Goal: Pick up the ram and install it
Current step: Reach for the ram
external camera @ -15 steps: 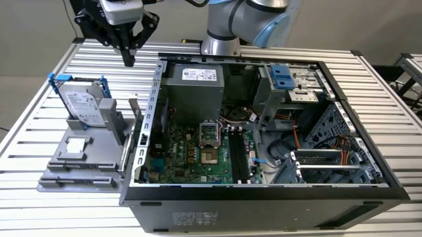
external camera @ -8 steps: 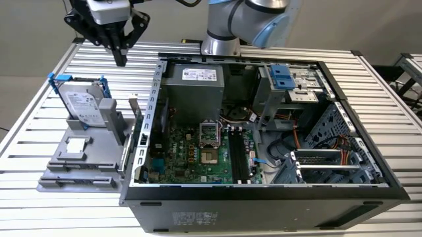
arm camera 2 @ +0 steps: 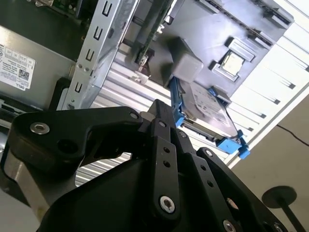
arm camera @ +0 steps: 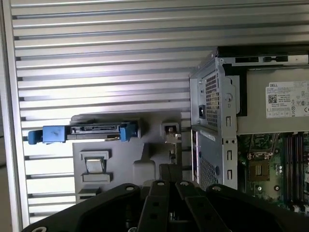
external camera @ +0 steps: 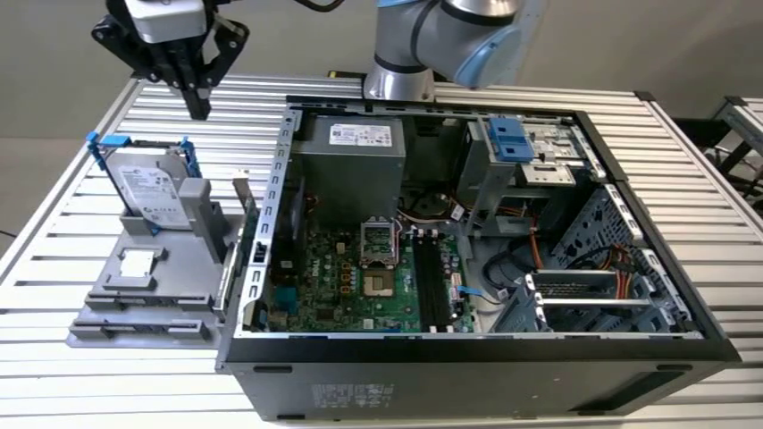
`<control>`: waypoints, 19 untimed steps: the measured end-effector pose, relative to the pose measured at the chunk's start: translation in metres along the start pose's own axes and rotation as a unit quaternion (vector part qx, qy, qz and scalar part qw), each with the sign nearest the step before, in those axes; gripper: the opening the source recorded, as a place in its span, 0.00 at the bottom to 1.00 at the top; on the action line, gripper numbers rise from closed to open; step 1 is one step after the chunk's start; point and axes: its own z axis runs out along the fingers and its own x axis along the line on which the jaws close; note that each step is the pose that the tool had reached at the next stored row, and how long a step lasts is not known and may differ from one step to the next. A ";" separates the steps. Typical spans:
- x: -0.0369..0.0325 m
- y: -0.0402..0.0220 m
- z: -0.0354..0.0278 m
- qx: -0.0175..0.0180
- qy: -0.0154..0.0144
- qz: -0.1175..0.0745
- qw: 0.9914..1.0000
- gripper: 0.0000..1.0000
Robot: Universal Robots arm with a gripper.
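Note:
The ram (external camera: 234, 250) is a thin dark stick standing on edge in a slot of the grey holder (external camera: 131, 295), at the holder's front edge. It also appears in the first wrist view as the ram (arm camera: 177, 152) and in the second wrist view as the ram (arm camera 2: 150, 36). My gripper (external camera: 198, 109) hangs high above the table, past the holder's far end on the exterior view's left, well apart from the ram. Its fingers point down, shut on nothing. The gripper (arm camera 2: 161, 105) and gripper (arm camera: 169, 169) show in both wrist views.
A silver hard drive (external camera: 149, 183) in a blue-handled frame stands upright in the holder. The open computer case (external camera: 477, 353) lies on the slatted metal table (external camera: 71, 375). Its motherboard has long black slots (external camera: 431, 286), and a grey power supply (external camera: 346, 170) sits behind them.

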 end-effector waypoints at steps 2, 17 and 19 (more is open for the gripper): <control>0.0047 -0.0003 -0.0001 0.000 0.000 0.000 1.000 0.00; 0.0412 -0.0029 -0.0009 0.000 0.000 0.000 1.000 0.00; 0.0465 -0.0032 -0.0010 0.000 0.000 0.000 1.000 0.00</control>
